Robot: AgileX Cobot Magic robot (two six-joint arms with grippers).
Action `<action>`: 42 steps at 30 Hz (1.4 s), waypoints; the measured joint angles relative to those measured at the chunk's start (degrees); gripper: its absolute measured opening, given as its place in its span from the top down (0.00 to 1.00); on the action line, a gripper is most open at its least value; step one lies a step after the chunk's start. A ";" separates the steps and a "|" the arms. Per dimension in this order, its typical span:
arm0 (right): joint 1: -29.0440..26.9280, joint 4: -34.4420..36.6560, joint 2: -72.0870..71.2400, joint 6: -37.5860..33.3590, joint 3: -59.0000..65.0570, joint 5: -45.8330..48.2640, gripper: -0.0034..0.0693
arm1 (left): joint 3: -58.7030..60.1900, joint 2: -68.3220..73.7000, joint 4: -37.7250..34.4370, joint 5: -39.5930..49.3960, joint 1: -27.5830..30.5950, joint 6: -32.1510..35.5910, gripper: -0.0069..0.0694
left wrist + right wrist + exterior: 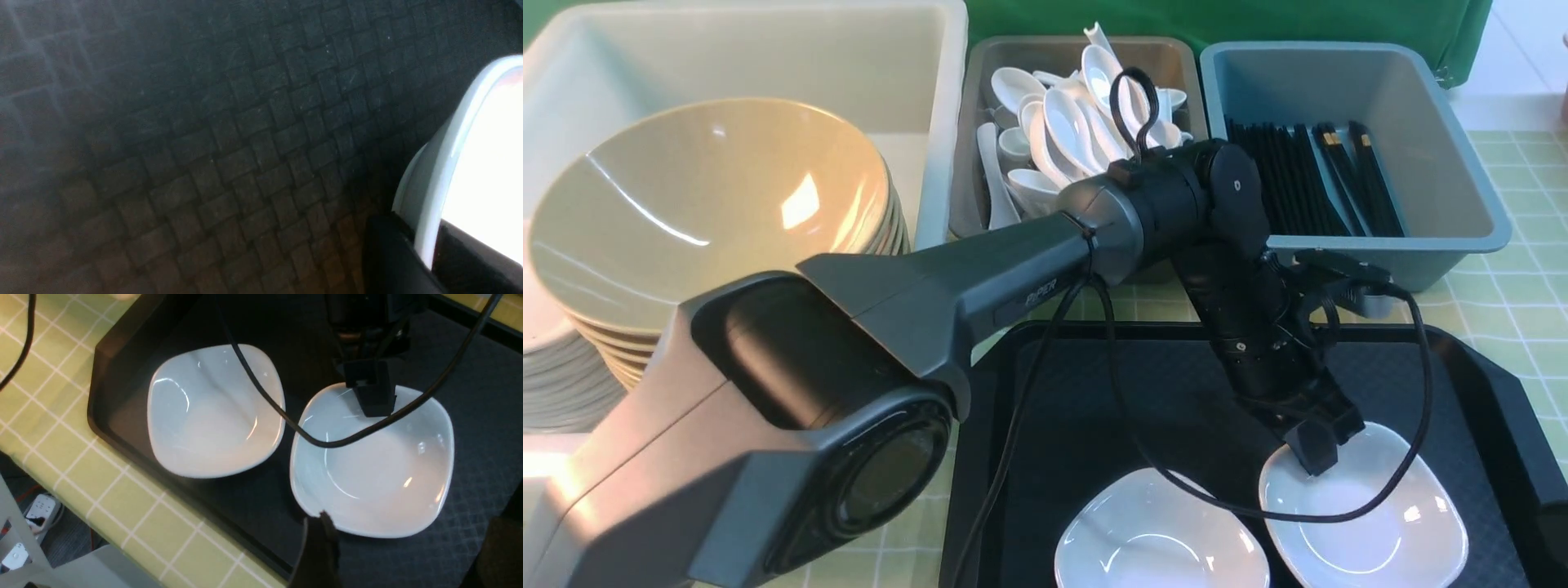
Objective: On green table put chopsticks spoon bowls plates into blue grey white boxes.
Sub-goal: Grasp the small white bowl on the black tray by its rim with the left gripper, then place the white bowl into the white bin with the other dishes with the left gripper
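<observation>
Tray [1111,408], partly hidden by the arm and cut off below, is seen beneath both tools. A white bowl [1368,523] is pinched at its rim by the left tool [1319,453], its tips partly obscured; the right tool [400,555] is spread wide.

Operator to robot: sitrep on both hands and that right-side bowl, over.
Left hand clamped on right-side bowl's rim, bowl on black tray. Right hand open, empty. Cable hangs across bowl.
</observation>
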 joint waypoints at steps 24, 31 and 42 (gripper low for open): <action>17.54 20.22 22.17 -23.97 -21.84 -1.24 0.87 | 34.74 -61.25 -1.32 1.19 53.52 -10.37 0.89; 32.24 15.94 31.09 -21.96 -30.47 -4.76 0.92 | 49.34 -70.84 -8.18 -10.68 80.46 -12.66 0.89; 39.45 9.31 34.82 -16.24 -31.40 -5.94 0.92 | 50.93 -61.21 5.76 -20.61 87.96 -28.85 0.89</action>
